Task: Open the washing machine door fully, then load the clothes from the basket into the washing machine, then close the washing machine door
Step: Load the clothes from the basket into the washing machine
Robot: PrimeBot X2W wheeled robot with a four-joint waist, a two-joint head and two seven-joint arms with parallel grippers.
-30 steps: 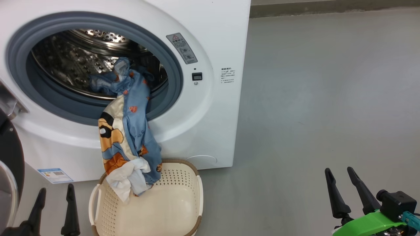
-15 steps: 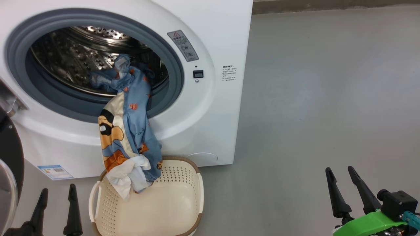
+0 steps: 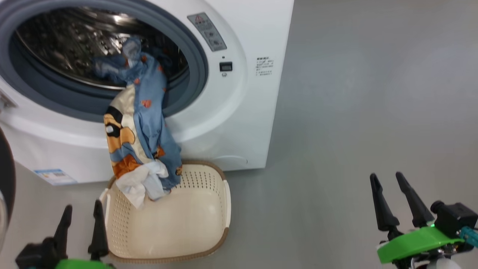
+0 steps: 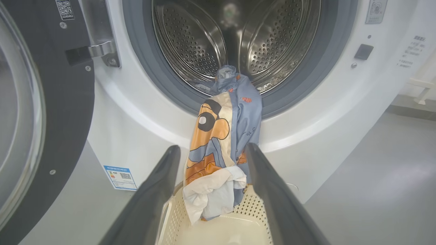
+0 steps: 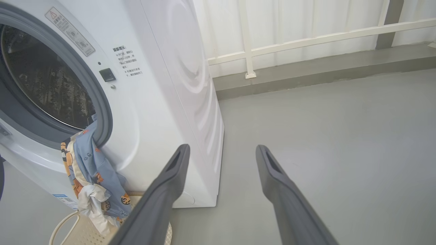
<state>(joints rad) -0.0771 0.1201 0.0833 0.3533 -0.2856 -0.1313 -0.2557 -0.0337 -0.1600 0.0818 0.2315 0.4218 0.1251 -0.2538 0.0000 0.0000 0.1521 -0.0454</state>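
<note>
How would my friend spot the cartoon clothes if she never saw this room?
Find the big white washing machine with its round, grey-ringed opening. The clothes hang out over that opening's bottom edge, drooping into the cream basket on the floor. Unlike their hard neighbours, they are soft light blue fabric with orange cartoon print and a whitish end.

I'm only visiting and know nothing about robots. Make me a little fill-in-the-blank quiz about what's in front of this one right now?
The clothes hang out of the washing machine, their lower end lying in the ____.
The washing machine door stands ____.
The left hand and right hand are spread apart and hold ____.
Missing words: basket; open; nothing.
</note>
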